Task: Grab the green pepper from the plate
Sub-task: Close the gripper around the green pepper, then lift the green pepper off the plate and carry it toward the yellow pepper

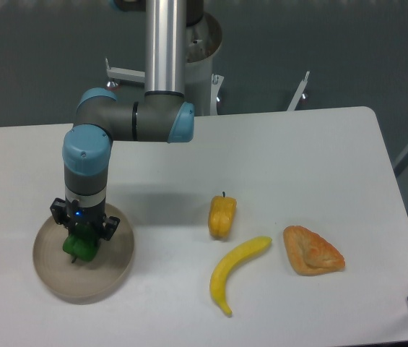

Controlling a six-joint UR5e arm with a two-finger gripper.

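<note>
The green pepper (78,246) lies near the middle of the round beige plate (114,266) at the table's front left. My gripper (82,237) points straight down onto the pepper, covering its top, and only the pepper's lower part shows below the fingers. The fingers stand on either side of the pepper and look closed against it. The pepper still rests on the plate.
A yellow-orange pepper (222,216) stands at mid-table. A banana (235,270) lies just in front of it, and a pastry (312,251) to the banana's right. The arm's base column (167,43) rises at the table's back edge.
</note>
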